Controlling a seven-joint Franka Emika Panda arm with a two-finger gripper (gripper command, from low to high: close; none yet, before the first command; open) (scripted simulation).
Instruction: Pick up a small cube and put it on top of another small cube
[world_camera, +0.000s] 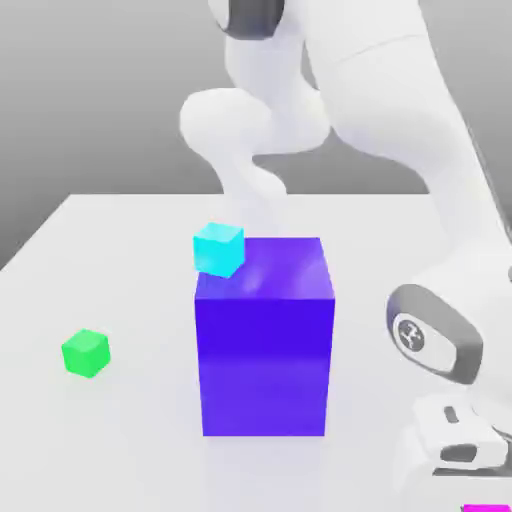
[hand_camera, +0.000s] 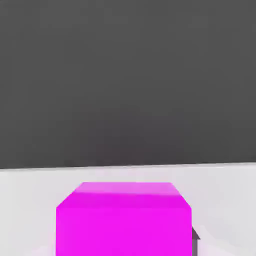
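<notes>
The small magenta cube (hand_camera: 124, 220) sits on the white table close in front of the hand camera. In the exterior view, a sliver of this magenta cube (world_camera: 487, 507) shows at the bottom right corner. My gripper (world_camera: 462, 462) hangs low just above it, at the near right of the table. The small green cube (world_camera: 85, 352) rests far off on the exterior view's left, with nothing on top of it.
A big blue-purple block (world_camera: 263, 340) stands in the middle of the white table (world_camera: 110, 250), between the gripper and the green cube. A small cyan cube (world_camera: 218, 248) sits by the block's far upper left corner. The arm's white links (world_camera: 420, 150) rise on the right.
</notes>
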